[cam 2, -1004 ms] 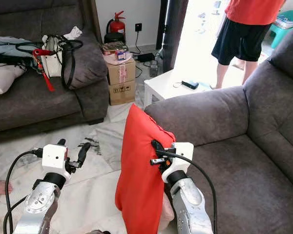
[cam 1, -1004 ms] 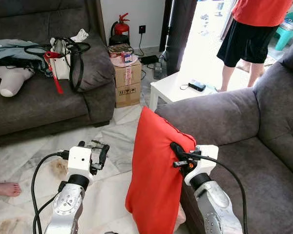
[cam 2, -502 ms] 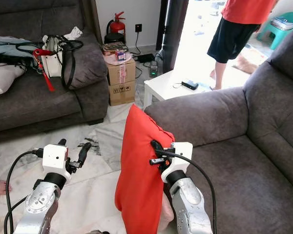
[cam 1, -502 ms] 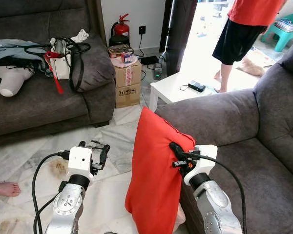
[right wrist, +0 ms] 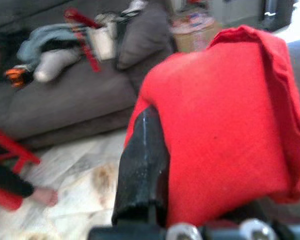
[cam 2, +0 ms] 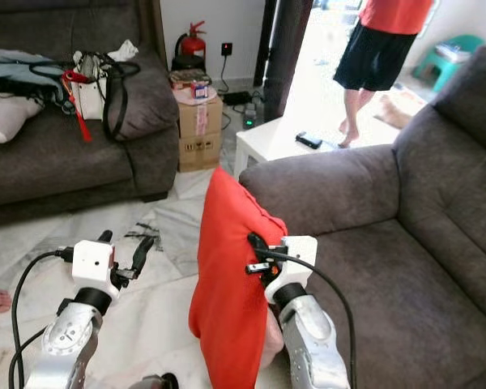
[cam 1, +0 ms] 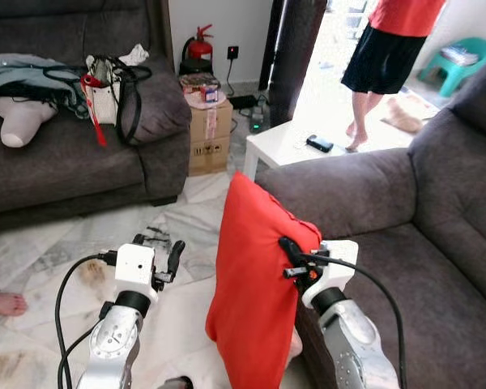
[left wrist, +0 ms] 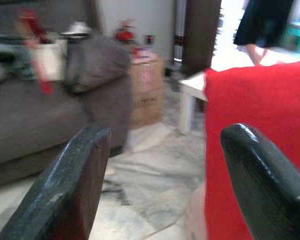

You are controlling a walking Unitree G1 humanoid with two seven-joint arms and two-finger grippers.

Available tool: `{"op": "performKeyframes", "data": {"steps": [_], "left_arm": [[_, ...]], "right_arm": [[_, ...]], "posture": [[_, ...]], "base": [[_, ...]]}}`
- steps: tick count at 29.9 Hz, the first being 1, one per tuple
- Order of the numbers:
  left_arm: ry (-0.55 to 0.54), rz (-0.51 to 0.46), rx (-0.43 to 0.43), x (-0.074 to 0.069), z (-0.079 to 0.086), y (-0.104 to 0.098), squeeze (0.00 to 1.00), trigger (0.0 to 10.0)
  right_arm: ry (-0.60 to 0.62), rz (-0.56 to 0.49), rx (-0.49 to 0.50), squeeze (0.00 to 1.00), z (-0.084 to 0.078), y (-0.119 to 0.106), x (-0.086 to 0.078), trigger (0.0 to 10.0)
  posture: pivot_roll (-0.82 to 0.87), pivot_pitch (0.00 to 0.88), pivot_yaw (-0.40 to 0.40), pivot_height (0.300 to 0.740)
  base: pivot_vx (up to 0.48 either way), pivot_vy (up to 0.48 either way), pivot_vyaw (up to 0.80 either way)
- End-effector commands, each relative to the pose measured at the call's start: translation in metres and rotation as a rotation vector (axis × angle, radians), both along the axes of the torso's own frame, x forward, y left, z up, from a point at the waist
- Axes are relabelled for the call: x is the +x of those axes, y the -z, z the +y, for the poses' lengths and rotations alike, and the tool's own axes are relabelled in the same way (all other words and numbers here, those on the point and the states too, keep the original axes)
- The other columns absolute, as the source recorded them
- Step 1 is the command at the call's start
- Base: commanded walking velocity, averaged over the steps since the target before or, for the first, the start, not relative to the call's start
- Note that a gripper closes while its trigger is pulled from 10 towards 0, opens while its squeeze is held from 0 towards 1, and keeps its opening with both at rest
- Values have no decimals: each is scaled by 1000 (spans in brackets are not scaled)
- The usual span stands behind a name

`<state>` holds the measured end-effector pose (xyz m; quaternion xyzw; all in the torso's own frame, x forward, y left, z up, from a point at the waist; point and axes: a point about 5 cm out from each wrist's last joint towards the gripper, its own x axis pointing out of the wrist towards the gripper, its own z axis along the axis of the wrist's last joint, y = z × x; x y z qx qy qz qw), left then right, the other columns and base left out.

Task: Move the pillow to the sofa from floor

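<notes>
With the right claw (cam 1: 290, 258) pinching the red pillow (cam 1: 255, 284) by its edge, held upright off the floor beside the sofa (cam 1: 405, 267), and the left claw (cam 1: 164, 258) open, I'd carry it rightward over the seat before releasing

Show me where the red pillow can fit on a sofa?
The near sofa seat, right of the red pillow held in the right claw, is bare. The far sofa is crowded with a bag and clothes.
</notes>
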<state>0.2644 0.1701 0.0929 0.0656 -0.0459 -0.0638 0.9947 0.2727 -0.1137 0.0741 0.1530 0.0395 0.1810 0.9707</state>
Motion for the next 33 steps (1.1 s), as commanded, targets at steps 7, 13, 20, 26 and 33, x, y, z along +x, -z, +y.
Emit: {"op": "performKeyframes", "data": {"steps": [7, 13, 20, 26, 33], "left_arm": [[-13, 40, 8, -3, 3, 10, 0, 10000], [-13, 35, 3, -2, 2, 9, 0, 10000], [-19, 36, 4, -2, 3, 9, 0, 10000], [-24, 37, 5, -2, 4, 10, 0, 10000], [-28, 37, 3, -1, 4, 10, 0, 10000]], "right_arm": [[6, -129, 6, 0, -1, -24, 9, 10000], [18, -131, 7, 0, -3, -24, 9, 10000], [18, -138, -7, 0, -4, -24, 10, 10000], [4, -149, -18, 0, -2, -26, 11, 10000], [-8, -159, -39, 0, -1, -27, 11, 10000]], "posture": [[37, 10, -84, 740], [36, 21, -84, 740], [38, 31, -84, 740], [38, 36, -84, 740], [39, 40, -88, 740]], "base": [[-78, 0, 0], [0, 0, 0], [0, 0, 0], [0, 0, 0], [0, 0, 0]]}}
